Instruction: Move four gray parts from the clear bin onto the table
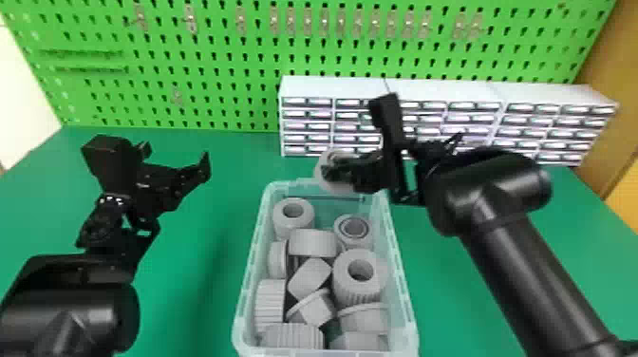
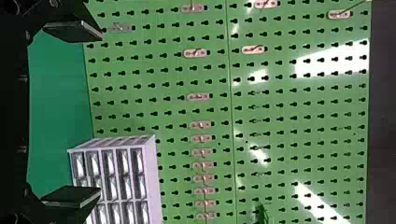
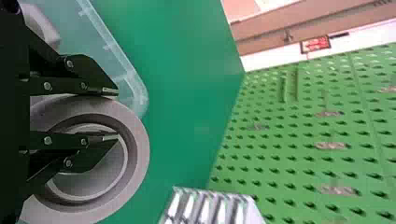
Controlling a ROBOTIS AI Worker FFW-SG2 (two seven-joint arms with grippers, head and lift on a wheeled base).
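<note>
In the head view, my right gripper (image 1: 327,172) is above the far end of the clear bin (image 1: 403,289), shut on a gray ring-shaped part (image 1: 349,187). The right wrist view has that gripper (image 3: 112,113) pinching the wall of the gray part (image 3: 140,154), one finger inside its opening and the other outside. Several gray parts (image 1: 361,280) lie in the bin below. My left gripper (image 1: 176,155) stands open over the table left of the bin; between its fingertips (image 2: 100,114) in the left wrist view there is nothing held.
Small-drawer cabinets (image 1: 332,88) stand at the back of the green table (image 1: 190,266), just beyond the bin and the right gripper. Behind them rises a green pegboard (image 1: 213,61) with small hooks.
</note>
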